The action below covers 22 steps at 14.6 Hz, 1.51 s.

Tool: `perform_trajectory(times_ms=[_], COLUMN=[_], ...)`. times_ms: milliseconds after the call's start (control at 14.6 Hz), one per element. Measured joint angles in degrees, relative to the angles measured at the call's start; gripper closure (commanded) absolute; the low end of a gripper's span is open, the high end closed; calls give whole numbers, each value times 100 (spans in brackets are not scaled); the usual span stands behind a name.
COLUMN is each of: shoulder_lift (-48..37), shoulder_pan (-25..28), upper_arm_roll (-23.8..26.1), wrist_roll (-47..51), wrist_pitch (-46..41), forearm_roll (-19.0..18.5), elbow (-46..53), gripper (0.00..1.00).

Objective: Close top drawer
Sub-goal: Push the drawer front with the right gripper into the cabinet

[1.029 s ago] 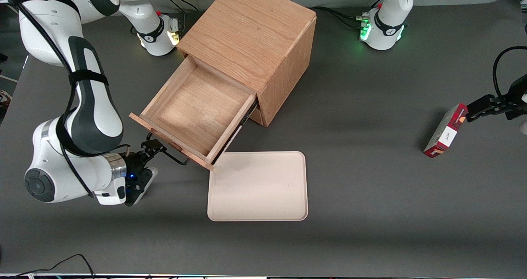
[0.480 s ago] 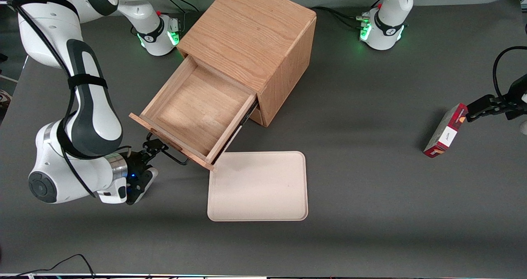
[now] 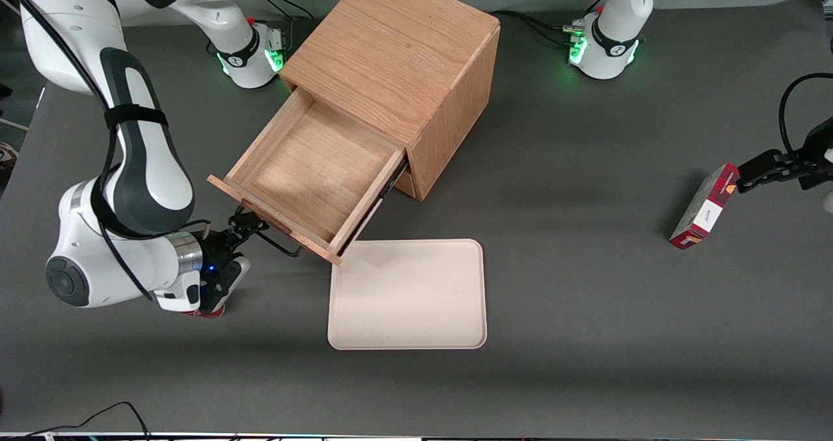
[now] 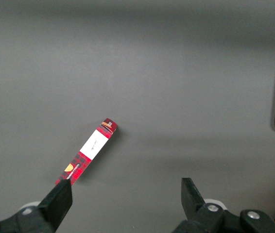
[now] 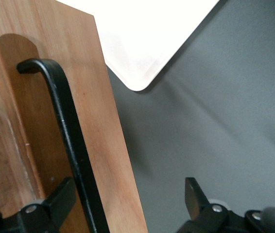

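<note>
The shallow light oak top drawer [image 3: 312, 174] stands pulled well out of its light oak wooden cabinet [image 3: 397, 51], which sits near the counter's edge farthest from the front camera. Your black two-finger gripper [image 3: 242, 225] sits at the drawer front, fingers spread apart around the thin black wire handle [image 5: 72, 141], clasping nothing. Push squarely along the drawer's slide line, pressing on the flat front, so it does not jam. A cream rectangular tray [image 3: 408, 294] lies just beside the drawer's corner.
</note>
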Motion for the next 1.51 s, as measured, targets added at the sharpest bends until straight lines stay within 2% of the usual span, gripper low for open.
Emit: perform_trajectory(times_ms=[960,1303,1509], shoulder_lift=[-997,-1378,-1633], shoulder_pan=[52,61,66], upper_arm_roll=[77,372,500], wrist_roll=[567,986,1141], wrist_pitch=[817,1069,1277], forearm_roll=[410,445,605], elbow=[-1671,-2240,-2618], gripper=[0,0,0])
